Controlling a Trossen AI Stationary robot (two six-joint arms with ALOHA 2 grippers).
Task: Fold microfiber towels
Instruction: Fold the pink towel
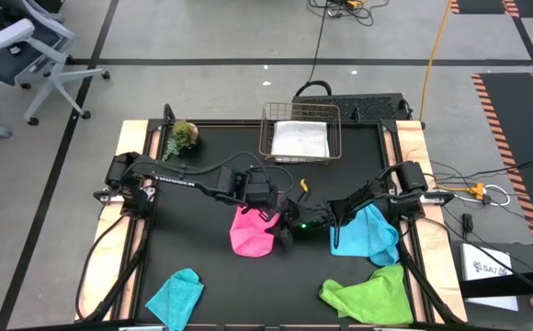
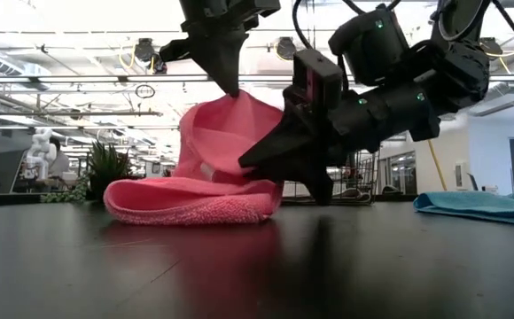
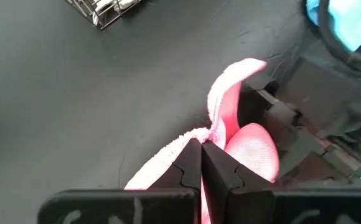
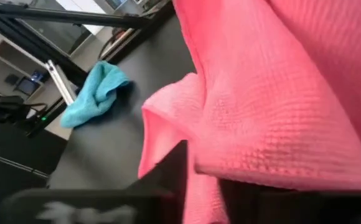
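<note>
**A:** Nearest the lens is the hot pink towel [image 4: 280, 93], filling the right wrist view. Where does that put us?

**B:** Early, I'd judge. The left gripper [image 3: 200, 160] is clenched on a bunched edge of the pink towel and lifts it, while the rest lies heaped on the black counter [image 1: 202, 248] near the middle. The right gripper [image 2: 261, 159] is pressed against the raised cloth; whether it has a hold, I cannot tell.

**A:** Anything finished?

**B:** One white towel [image 1: 300, 140] lies flat in the wire basket [image 1: 268, 129] at the far edge (it looks folded, so probably done).

**A:** And what's left?

**B:** Three lie crumpled: the sky blue towel [image 1: 369, 232] just beside the right arm, the lime green towel [image 1: 369, 296] near the front right corner, the teal towel [image 1: 176, 296] at the front left. So the pink one is mid-fold at best, with three untouched.
</note>
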